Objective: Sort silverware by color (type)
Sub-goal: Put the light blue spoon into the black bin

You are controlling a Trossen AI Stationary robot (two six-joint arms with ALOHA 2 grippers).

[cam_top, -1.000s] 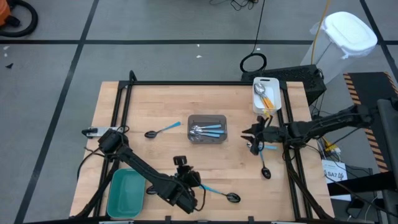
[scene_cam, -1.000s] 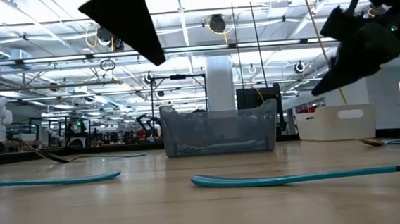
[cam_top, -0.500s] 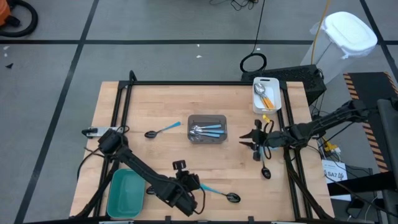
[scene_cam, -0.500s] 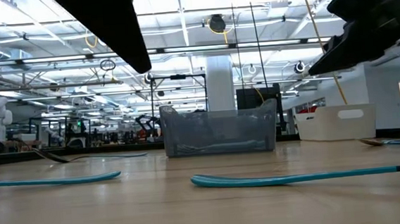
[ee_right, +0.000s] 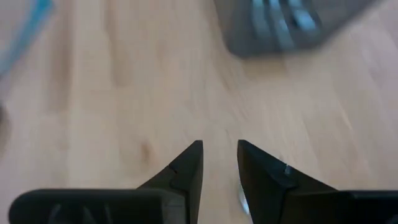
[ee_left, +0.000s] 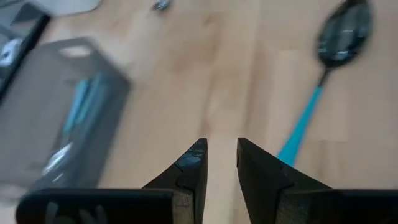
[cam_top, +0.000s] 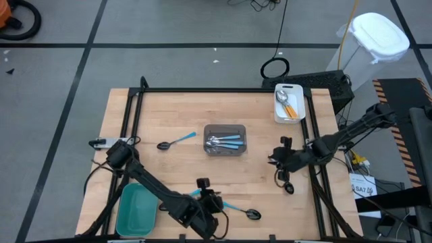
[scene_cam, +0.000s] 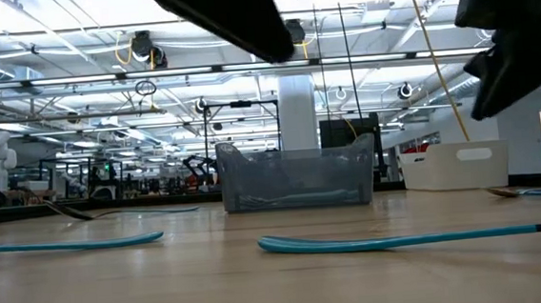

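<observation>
Right gripper [ee_right: 219,163] over bare wooden table [ee_right: 124,93], fingers slightly parted, nothing between them. Grey bin [ee_right: 286,25] ahead holding spoons. Blue handle [ee_right: 25,28] off to side, blurred.

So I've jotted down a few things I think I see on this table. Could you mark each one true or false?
1. The grey bin in the middle of the table holds blue-handled spoons. True.
2. The white tray at the far right corner holds blue-handled spoons. False: the handles in it are orange.
3. The teal bin near the left arm has spoons in it. False: no spoon shows in it.
4. The left gripper has nothing between its fingers. True: bare wood shows through the gap.
5. A black-bowled spoon lies loose on the wood to the left of the grey bin. True.
6. The right gripper is gripping a spoon. False: its fingers stand apart with nothing between them.
</observation>
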